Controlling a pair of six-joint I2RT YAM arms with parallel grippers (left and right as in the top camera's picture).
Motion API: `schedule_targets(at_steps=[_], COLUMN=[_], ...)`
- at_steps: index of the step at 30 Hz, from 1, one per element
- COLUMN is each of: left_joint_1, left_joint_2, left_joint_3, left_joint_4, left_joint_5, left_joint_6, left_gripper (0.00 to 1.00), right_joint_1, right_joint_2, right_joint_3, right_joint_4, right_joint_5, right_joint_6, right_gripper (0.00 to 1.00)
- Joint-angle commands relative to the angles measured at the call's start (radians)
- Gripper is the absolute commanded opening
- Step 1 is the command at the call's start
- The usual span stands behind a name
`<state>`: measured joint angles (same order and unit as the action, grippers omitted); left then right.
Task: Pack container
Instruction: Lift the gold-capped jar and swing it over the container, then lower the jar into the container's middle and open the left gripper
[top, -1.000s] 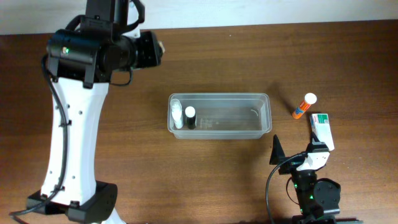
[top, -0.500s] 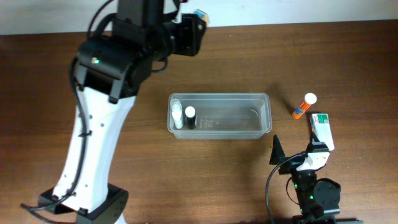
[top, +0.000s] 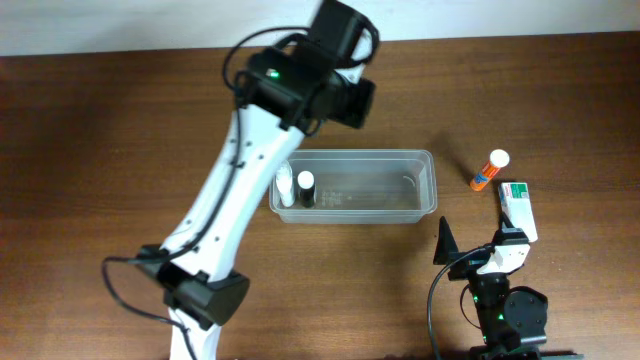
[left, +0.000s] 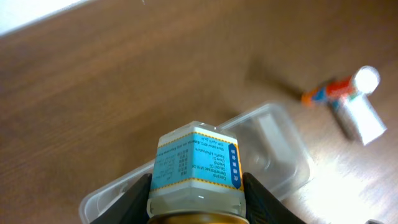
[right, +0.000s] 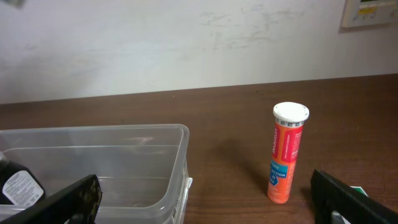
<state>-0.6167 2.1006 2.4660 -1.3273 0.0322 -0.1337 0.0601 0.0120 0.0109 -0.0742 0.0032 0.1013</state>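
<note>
Overhead, the clear plastic tub with round corners (top: 354, 186) sits in the middle of the brown wooden table (top: 120, 140). A small white bottle (top: 285, 184) and a small black bottle with a white cap (top: 306, 187) stand close together in its left end. The rest of the tub looks bare.

The left arm has moved a lot. One second ago its head was far to the left of the tub. Half a second ago it was up near the back edge of the table. Now the white arm reaches across, and its black head hangs just behind the tub's back rim. The tub and the two bottles have not moved.

From the left wrist, the left claw (left: 198, 202) is squeezing a small jar with a blue and white label (left: 196, 168), one finger on each side. The tub lies below and past the jar.

The right claw (right: 205, 199) stays low near the table's front edge, right of the tub. Its fingers are spread wide apart and hold nothing. An orange tube with a white cap (right: 286, 153) stands upright between them, farther back. A white and green box (top: 517, 208) lies just beside the tube.
</note>
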Motion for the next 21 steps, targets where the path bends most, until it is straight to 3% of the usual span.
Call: schedule_targets(at_steps=[1, 21], left_joint_1=[-0.025, -0.029], left_joint_2=[0.067, 0.259], left_joint_3=[0.016, 0.016], left_joint_4=[-0.014, -0.15], left_joint_5=[-0.044, 0.008], left_joint_6=[0.061, 0.105], left_gripper=[0.34, 0.33], right_joint_1=[0.005, 0.005], right_joint_2=[-0.003, -0.003], right_joint_3=[-0.005, -0.005], right_joint_4=[-0.006, -0.006], right_joint_5=[0.008, 0.009], right_joint_6=[-0.005, -0.004], right_gripper=[0.98, 0.98])
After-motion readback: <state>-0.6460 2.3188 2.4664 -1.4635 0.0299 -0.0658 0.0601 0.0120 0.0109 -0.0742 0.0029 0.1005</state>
